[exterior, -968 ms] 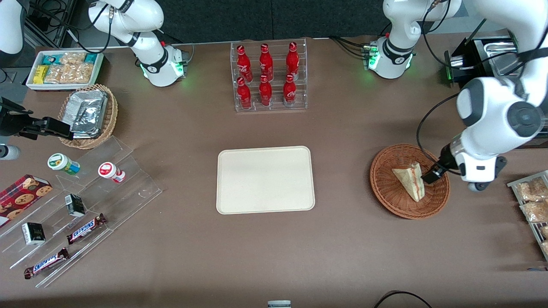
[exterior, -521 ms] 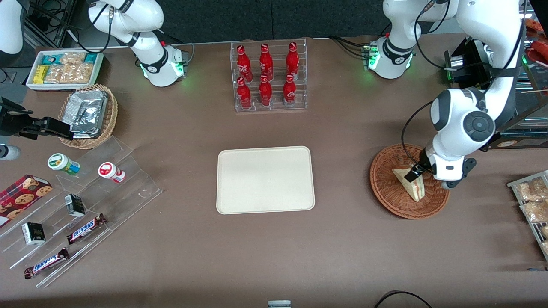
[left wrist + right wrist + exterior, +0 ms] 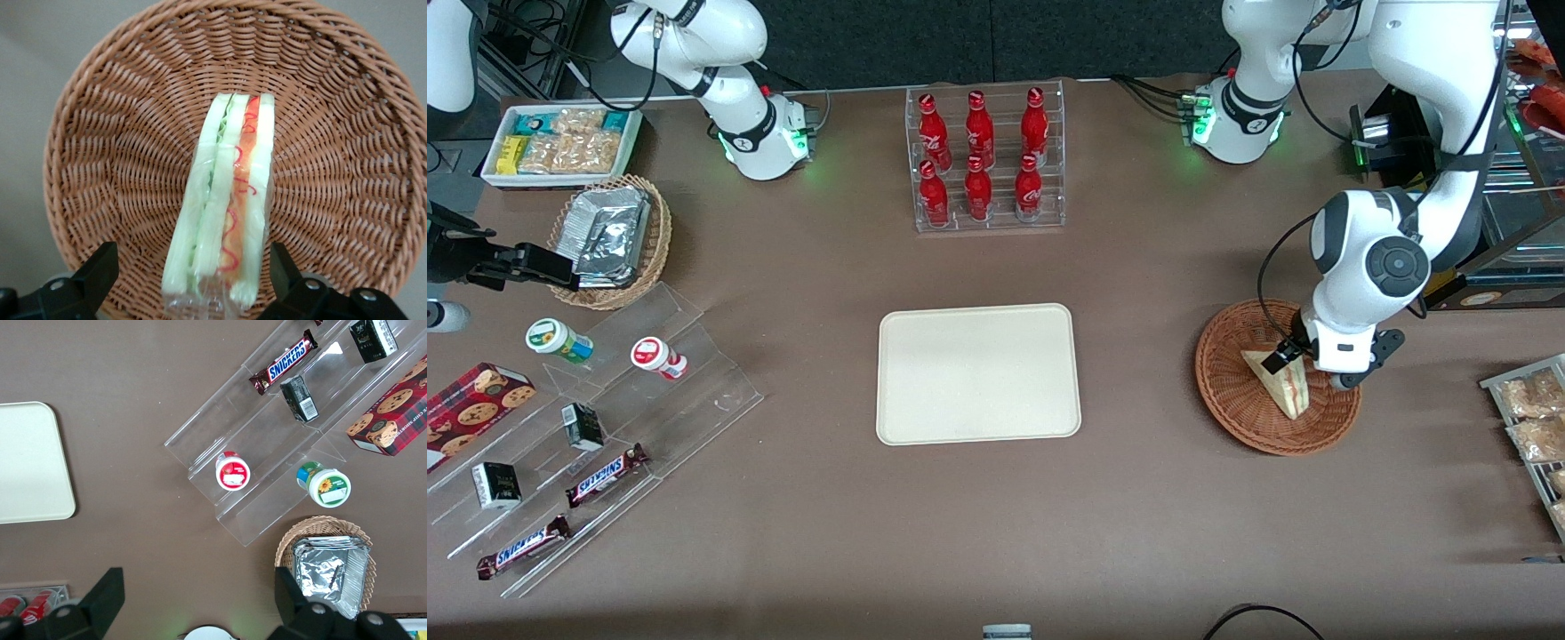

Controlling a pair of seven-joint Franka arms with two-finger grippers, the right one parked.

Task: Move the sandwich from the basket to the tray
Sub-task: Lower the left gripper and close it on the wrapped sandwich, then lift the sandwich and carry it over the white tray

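Now the sandwich [image 3: 227, 207] lies in the wicker basket [image 3: 87, 167] — right under the end effector [image 3: 193, 283]. Its two fingers [image 3: 93, 277] are wide open, one on each flat bread side, holding nothing. The long edge runs straight between them.

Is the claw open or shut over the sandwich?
Open. The claw hangs above the sandwich in the basket; its fingers stand apart on either side of the wedge, not touching it.
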